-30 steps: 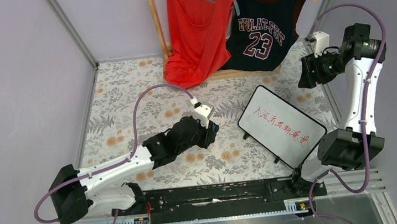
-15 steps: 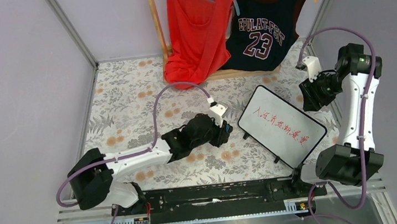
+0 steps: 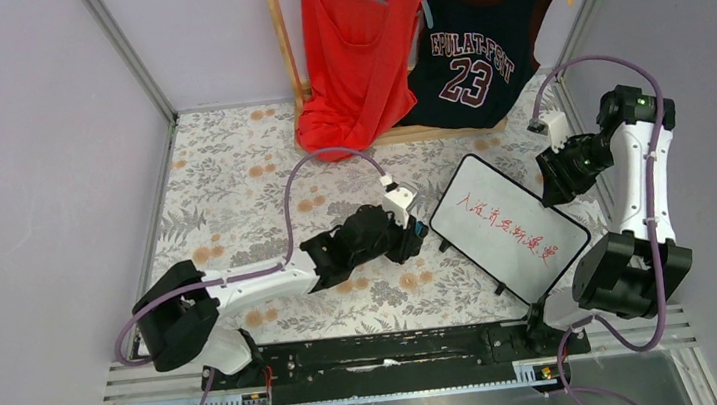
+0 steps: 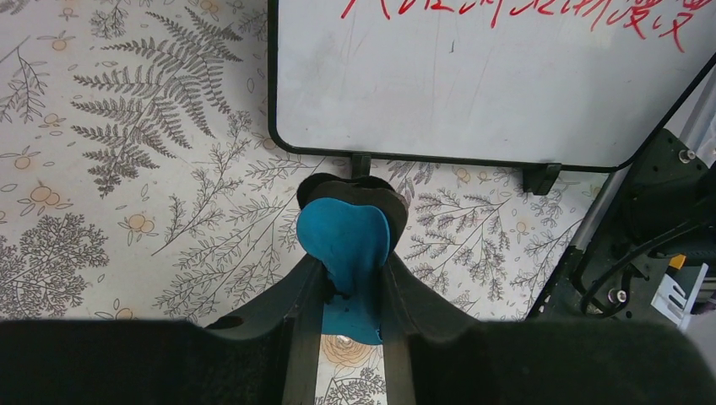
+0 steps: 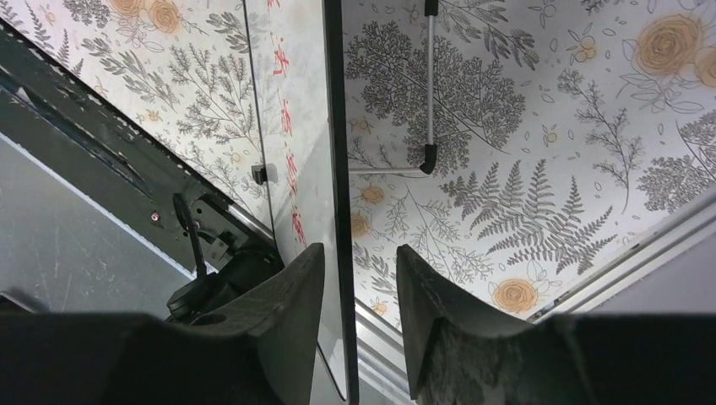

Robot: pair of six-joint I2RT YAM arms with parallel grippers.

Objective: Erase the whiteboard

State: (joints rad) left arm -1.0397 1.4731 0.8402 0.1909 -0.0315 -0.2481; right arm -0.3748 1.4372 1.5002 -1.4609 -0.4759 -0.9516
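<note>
Left gripper (image 4: 350,272) clamped shut on a blue flat eraser pad (image 4: 346,232), pad tip pointing forward. Thin black-framed white rectangular whiteboard (image 4: 473,84) stands propped on the floral-cloth desk (image 3: 231,176) just ahead of that gripper, lower edge nearest, not touching. Board's long axis runs rightward and back toward the base from the left gripper. Red handwriting (image 3: 508,227) follows it, higher on the face and right of the pad. Right gripper (image 5: 359,253) open, fingers straddling the board's far frame edge, gaps showing both sides. Judgement: left arm does the wiping; pad must rise onto the face, then sweep rightward along the script.
</note>
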